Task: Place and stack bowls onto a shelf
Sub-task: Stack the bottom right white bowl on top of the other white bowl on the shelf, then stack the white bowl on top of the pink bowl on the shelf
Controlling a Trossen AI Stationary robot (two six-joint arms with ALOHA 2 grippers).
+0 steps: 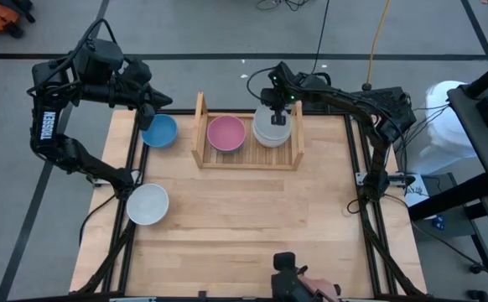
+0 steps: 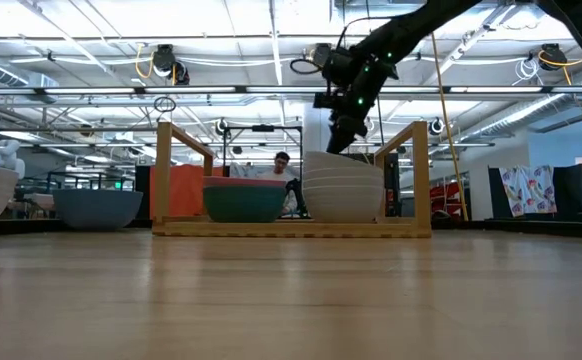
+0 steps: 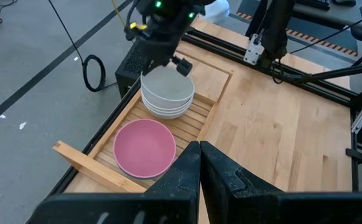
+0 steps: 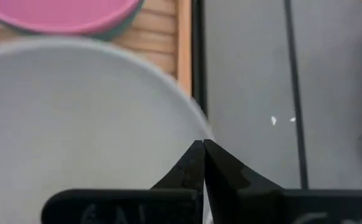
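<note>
The light-wood shelf (image 1: 248,161) stands at the table's far middle. A stack of white bowls (image 1: 271,132) sits on its right part. A pink bowl (image 1: 225,132) sits on its left part, nested in a teal one (image 2: 244,205). The shelf's left part shows bare slats only around the bowl. A blue bowl (image 1: 159,130) rests on the table left of the shelf, and a single white bowl (image 1: 147,204) lies at the left edge. My right gripper (image 4: 203,146) is shut, slanting down, its tips at the far rim of the top white bowl (image 3: 167,84). My left gripper (image 3: 199,155) hangs shut above the blue bowl. My right gripper's shut fingertips (image 4: 193,155) stand at the far rim (image 4: 190,109) of the top white bowl, slanting down from the far side. No rim shows between the fingers. Whether the tips touch the rim I cannot tell. The bowl lies tilted in its stack.
Black frame rails (image 1: 355,168) run along the table's left and right sides. A dark camera mount (image 1: 290,281) stands at the near edge. A person (image 2: 283,165) sits in the room behind the shelf. Bare tabletop lies between the shelf and the near edge.
</note>
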